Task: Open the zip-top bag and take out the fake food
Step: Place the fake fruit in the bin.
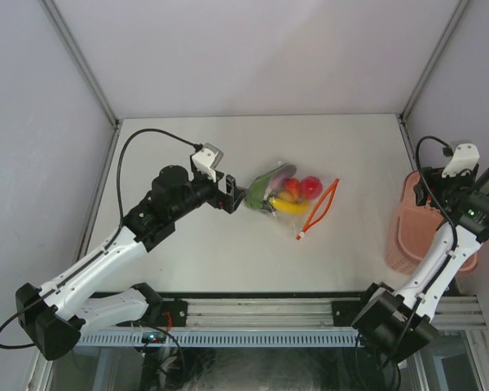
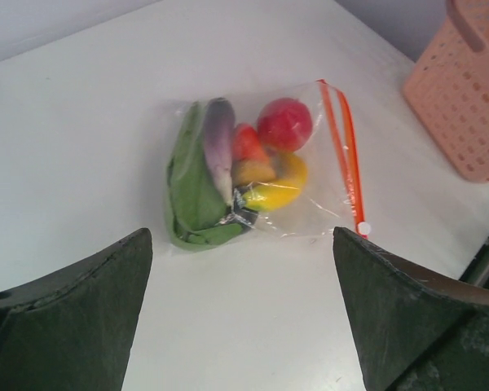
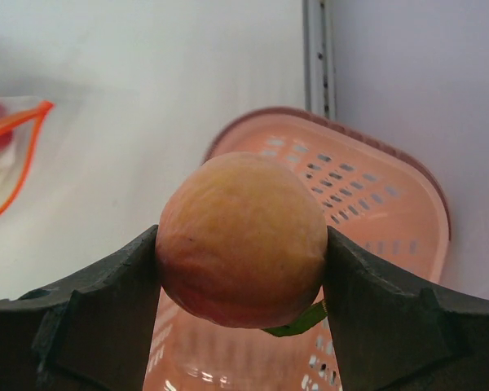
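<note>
Top view. The zip-top bag (image 1: 324,202) is seen lying flat on the surface (image 1: 187,147), a little right of the frame's centre, with the fake food (image 1: 287,192) bunched in its left half. The red-orange zip strip (image 1: 319,209) runs along the bag's right edge, its two halves bowed apart. The left gripper (image 1: 238,195) is found just beside the bag's left edge. At the right of the frame the right gripper (image 1: 460,189) is held above a pink basket (image 1: 403,236); its fingers cannot be made out from here.

Left wrist view. The left gripper's fingers (image 2: 73,318) are spread wide at the bottom corners, with nothing between them. The bag (image 2: 322,195) lies beyond them at mid-frame, apart from both tips. Inside it are noted a long green piece (image 2: 191,191), a dark purple piece (image 2: 220,147), a red round piece (image 2: 284,124) and a yellow piece (image 2: 277,191). The basket (image 2: 469,90) is seen at the upper right.

Right wrist view. A peach-coloured round fruit (image 3: 243,240) is pinched between the right gripper's fingers (image 3: 106,318), one finger pressed on each side. The basket (image 3: 375,195) lies beneath and behind it. The bag's mouth (image 3: 8,155) is glimpsed, blurred, at the left edge.
</note>
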You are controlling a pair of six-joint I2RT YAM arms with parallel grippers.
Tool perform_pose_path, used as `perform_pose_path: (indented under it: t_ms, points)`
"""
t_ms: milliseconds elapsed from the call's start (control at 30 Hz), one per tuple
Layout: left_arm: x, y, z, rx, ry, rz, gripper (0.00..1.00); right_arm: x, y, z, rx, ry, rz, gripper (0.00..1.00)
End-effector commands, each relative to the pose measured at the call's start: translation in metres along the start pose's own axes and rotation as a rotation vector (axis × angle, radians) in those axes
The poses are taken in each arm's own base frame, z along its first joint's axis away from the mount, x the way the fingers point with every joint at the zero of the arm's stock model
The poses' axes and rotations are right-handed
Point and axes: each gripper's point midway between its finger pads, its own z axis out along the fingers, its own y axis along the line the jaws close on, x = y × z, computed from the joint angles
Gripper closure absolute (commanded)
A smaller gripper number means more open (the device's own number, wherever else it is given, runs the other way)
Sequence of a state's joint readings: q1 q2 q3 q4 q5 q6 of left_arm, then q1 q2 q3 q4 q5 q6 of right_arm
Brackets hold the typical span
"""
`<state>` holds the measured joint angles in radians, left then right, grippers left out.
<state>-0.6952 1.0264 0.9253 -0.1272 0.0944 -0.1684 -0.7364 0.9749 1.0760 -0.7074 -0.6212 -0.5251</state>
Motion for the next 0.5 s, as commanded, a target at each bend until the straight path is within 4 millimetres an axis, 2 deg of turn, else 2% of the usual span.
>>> perform_pose_path:
  t_ms: [0,133,233,300,400,467]
  points:
    - [-0.012,0.017,-0.009,-0.077,-0.048,0.072,0.06,0.005,-0.035,-0.001,0.103,0.041,0.004,0.86]
    - [-0.009,0.019,-0.009,-0.085,-0.037,0.076,0.06,0.016,-0.050,0.003,0.138,0.092,-0.007,0.83]
    - [-0.009,0.021,-0.009,-0.093,-0.036,0.080,0.06,0.023,-0.056,0.007,0.148,0.121,-0.014,0.75]
    - [-0.008,0.022,-0.009,-0.098,-0.035,0.080,0.06,0.028,-0.059,0.008,0.154,0.142,-0.018,0.62]
    - [-0.008,0.020,-0.009,-0.090,-0.036,0.080,0.06,0.037,-0.062,0.011,0.153,0.177,-0.024,0.32]
    - [-0.006,0.019,-0.008,-0.083,-0.030,0.080,0.06,0.041,-0.062,0.012,0.148,0.191,-0.026,0.19]
